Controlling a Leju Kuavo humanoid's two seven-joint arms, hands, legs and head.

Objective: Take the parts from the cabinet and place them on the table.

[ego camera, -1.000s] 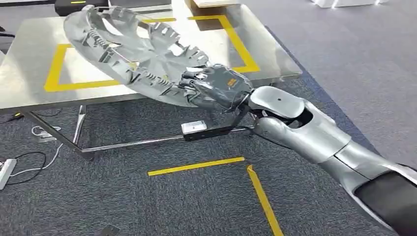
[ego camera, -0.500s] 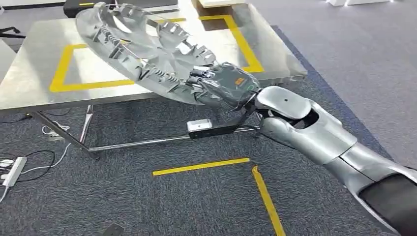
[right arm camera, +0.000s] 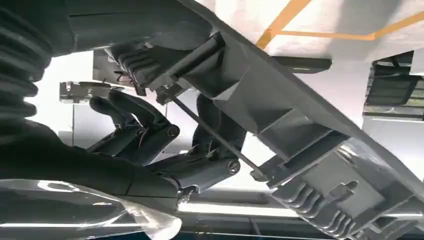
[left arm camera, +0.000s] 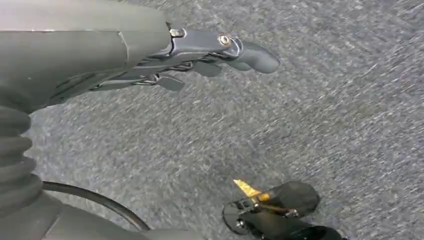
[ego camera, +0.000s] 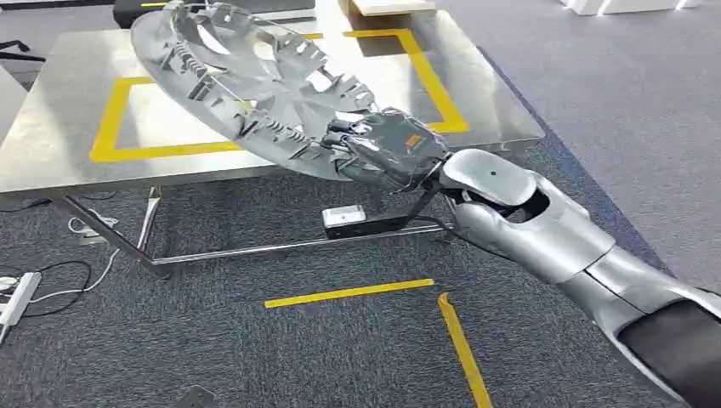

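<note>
Now: right hand (ego camera: 387, 153) grips wheel cover (ego camera: 246, 85) by near rim | cover tilted, reaching away over table (ego camera: 51, 144) | left hand (left arm camera: 200, 55) hangs spread, holding nothing

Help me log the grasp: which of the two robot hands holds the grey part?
The right robot hand: it grips the rim of the big round grey part above the table. The left robot hand hangs over carpet, holding nothing.
</note>
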